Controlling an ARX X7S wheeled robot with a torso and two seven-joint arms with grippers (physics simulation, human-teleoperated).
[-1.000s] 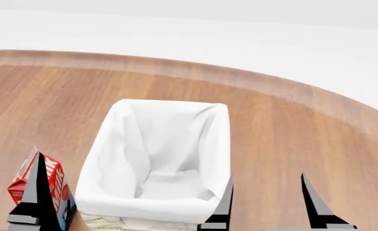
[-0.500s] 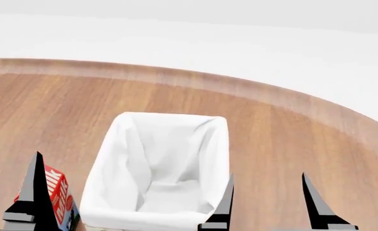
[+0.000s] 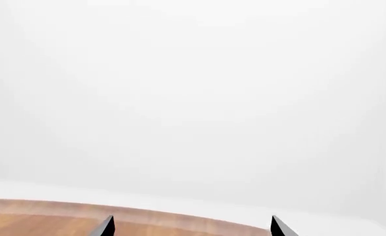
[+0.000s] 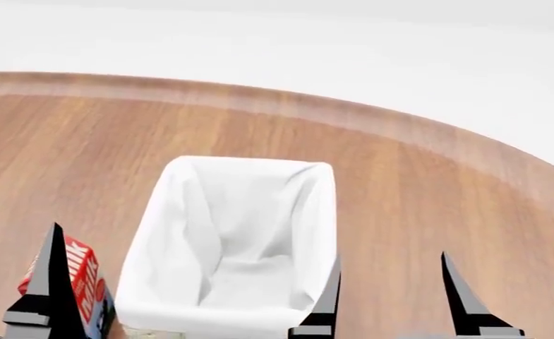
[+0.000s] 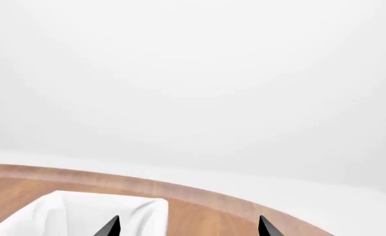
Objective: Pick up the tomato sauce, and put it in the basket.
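- Currently searching: tomato sauce not showing in any view; whereabouts unknown.
- Basket (image 4: 169, 233) standing mid-tabletop (image 4: 428, 191), lining bare inside.
- Left gripper (image 3: 191, 227) and right gripper (image 4: 389, 296) hovering with jaws spread, holding nothing.
- Red carton (image 4: 79, 279) sitting beside basket.
- Advisable: tilting head lower, locating can before reaching.

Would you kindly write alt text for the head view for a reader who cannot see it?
A white-lined basket stands on a wooden table, nothing visible inside. A red carton sits beside it behind the left gripper's fingertip; the right gripper is open, holding nothing.
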